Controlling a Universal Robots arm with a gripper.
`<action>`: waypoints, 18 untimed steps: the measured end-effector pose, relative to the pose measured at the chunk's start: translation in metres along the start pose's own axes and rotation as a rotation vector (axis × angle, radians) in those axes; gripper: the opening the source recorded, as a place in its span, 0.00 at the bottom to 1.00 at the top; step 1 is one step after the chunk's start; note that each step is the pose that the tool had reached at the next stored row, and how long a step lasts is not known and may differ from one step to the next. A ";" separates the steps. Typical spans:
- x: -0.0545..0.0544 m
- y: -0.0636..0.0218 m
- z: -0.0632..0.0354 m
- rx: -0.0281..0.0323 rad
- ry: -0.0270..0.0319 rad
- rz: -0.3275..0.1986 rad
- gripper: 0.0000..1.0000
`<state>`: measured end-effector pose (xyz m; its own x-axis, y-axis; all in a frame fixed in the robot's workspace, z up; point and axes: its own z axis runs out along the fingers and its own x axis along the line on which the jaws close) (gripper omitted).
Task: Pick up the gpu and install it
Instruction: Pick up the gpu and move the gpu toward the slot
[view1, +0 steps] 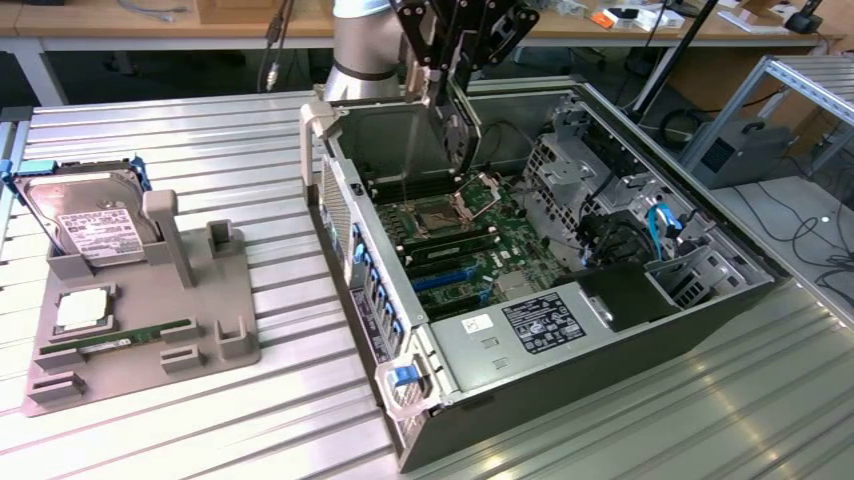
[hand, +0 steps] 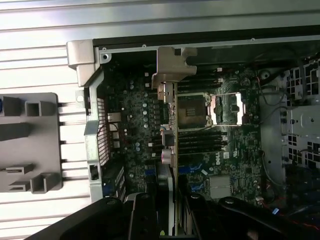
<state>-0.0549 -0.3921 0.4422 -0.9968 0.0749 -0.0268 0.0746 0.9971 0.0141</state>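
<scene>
Currently: gpu (hand: 173, 125) being held by the tool (hand: 172, 220), which is clenching the card's broad faces, the silver bracket (hand: 172, 65) pointing away from the tool. Card is hanging above the motherboard (view1: 467, 240) inside the open computer case (view1: 601, 400), not touching it, probably being kept upright so its edge is facing the slots. Case is lying toward the desk (view1: 200, 430) edge at the exterior view's right; parts holder (view1: 147, 300) is sitting toward the opposite edge.

On the ribbed silver metal tabletop (view1: 200, 430) lies an open black computer case (view1: 601, 385). A grey plastic holder (view1: 140, 370) sits apart, at the exterior view's left.
</scene>
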 end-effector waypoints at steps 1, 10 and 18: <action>-0.003 0.0002 0.0001 0.0000 0.0000 0.000 0.27; -0.017 0.0013 0.0005 0.0001 0.0000 0.000 0.27; -0.031 0.0023 0.0011 0.0005 -0.0001 0.000 0.27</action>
<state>-0.0242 -0.3921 0.4419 -0.9968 0.0750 -0.0268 0.0746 0.9971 0.0136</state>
